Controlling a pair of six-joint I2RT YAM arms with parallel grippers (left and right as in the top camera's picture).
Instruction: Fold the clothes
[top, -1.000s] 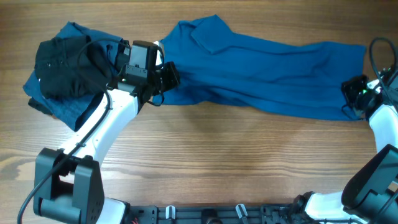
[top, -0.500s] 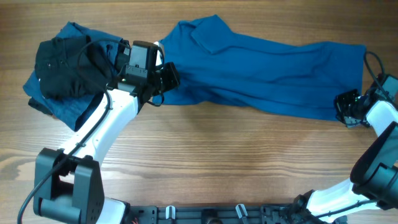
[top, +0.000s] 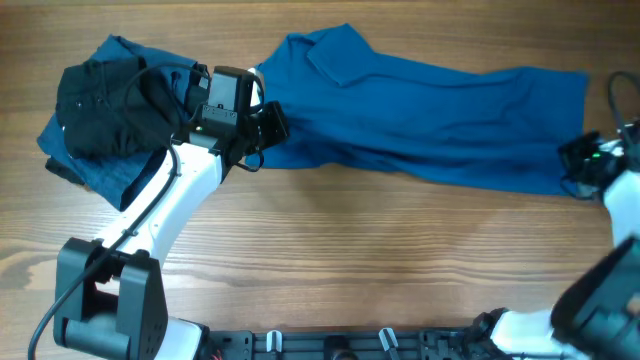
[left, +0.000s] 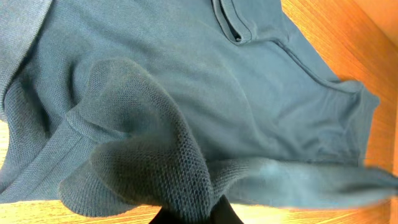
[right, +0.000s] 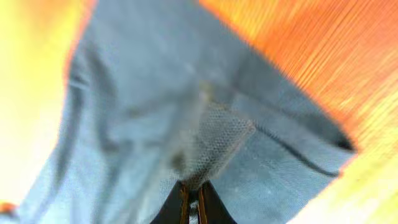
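A medium-blue polo shirt (top: 420, 110) lies stretched across the back of the wooden table, collar (top: 335, 55) toward the left. My left gripper (top: 268, 125) is shut on a bunched fold at the shirt's left end; in the left wrist view that fold (left: 161, 168) rises from between the black fingertips. At the shirt's lower right corner my right gripper (top: 580, 165) is shut on the fabric, and the right wrist view shows a pinched ridge of cloth (right: 214, 146) between its closed fingers (right: 180, 205).
A pile of clothes sits at the back left: a black garment (top: 105, 105) on top of darker blue ones (top: 95, 165). Bare wooden table (top: 380, 260) fills the front. Black cables (top: 608, 85) run at the right edge.
The right gripper moved along the shirt's right hem and closed its jaws on the fabric at the corner. The left arm and its hold have not moved.
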